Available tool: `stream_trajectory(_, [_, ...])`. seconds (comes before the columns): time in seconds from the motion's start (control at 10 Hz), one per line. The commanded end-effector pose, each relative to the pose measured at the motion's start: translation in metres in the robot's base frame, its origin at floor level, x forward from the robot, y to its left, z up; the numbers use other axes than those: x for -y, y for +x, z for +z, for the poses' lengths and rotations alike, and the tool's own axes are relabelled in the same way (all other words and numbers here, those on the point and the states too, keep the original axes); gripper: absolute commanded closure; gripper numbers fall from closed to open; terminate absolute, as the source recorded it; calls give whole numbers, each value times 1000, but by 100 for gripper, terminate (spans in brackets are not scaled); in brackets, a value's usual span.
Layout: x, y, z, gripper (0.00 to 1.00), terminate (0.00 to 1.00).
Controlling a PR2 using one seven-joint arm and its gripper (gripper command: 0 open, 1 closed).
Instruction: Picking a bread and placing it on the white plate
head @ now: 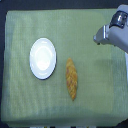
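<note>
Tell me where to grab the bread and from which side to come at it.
Take the bread across its thicker middle, coming from above. It lies flat on the green cloth, long axis running near to far in the exterior view, ends tapered, so closing across its narrow width probably holds best. The hand is away from it, toward the upper right.

A pale green woven cloth (90, 107) covers the surface, with a dark border showing around its edges.

The bread (72, 78) lies on the green cloth (20, 100) just beside the white plate (42, 58) — the tool (101, 36) hovers well apart, upper right.
</note>
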Motion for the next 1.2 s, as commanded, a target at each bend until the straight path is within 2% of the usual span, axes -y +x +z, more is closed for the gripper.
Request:
stream_trajectory(0.0, [-1,0,0,0,0])
stream_trajectory(0.4, [-18,-3,-7,0,0])
stream_trajectory(1.1, [-115,-21,-63,0,0])
